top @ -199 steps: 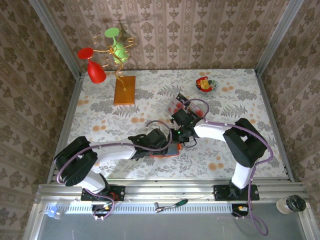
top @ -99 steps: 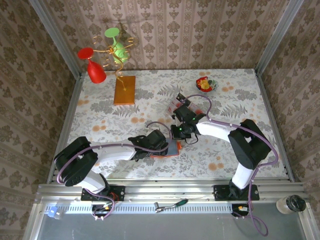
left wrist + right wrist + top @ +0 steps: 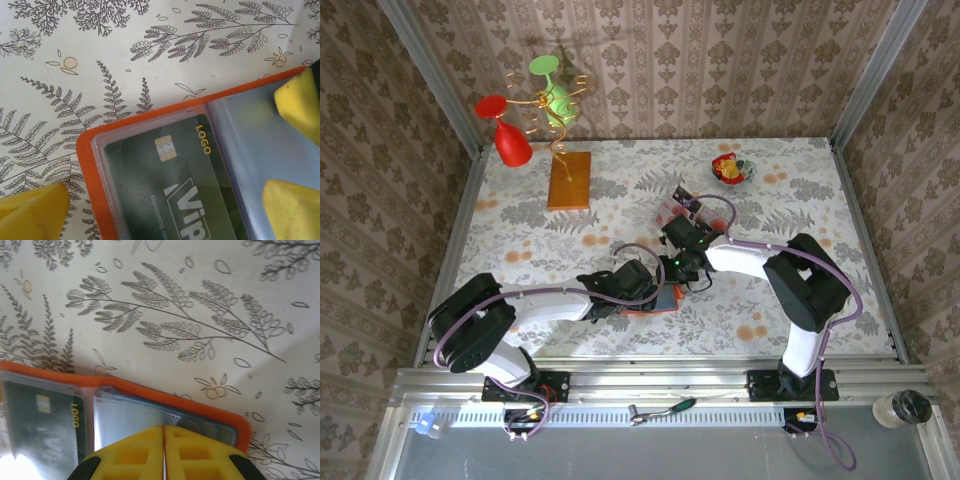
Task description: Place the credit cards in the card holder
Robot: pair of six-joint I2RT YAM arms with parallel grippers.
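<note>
The orange card holder (image 3: 658, 299) (image 3: 95, 185) (image 3: 165, 395) lies open on the table. A dark green chip card (image 3: 190, 185) (image 3: 40, 425) sits under the clear sleeve of its left half. My left gripper (image 3: 160, 215) is open and straddles the holder, with one yellow finger (image 3: 30, 210) on the tablecloth and the other on the grey-blue right half. My right gripper (image 3: 164, 440) (image 3: 678, 268) is shut, its tips over the holder's right pocket (image 3: 130, 415), and no card shows between the fingers. Red-and-white credit cards (image 3: 672, 212) lie in the clear tray behind.
The clear tray (image 3: 692, 207) is just beyond the right gripper. A small bowl of coloured bits (image 3: 732, 168) stands at the back right. A wooden board (image 3: 569, 180) with a wire stand and red and green cups is at the back left.
My right arm swung slightly out to the right and came back over the holder. My left arm and the holder have not moved.
</note>
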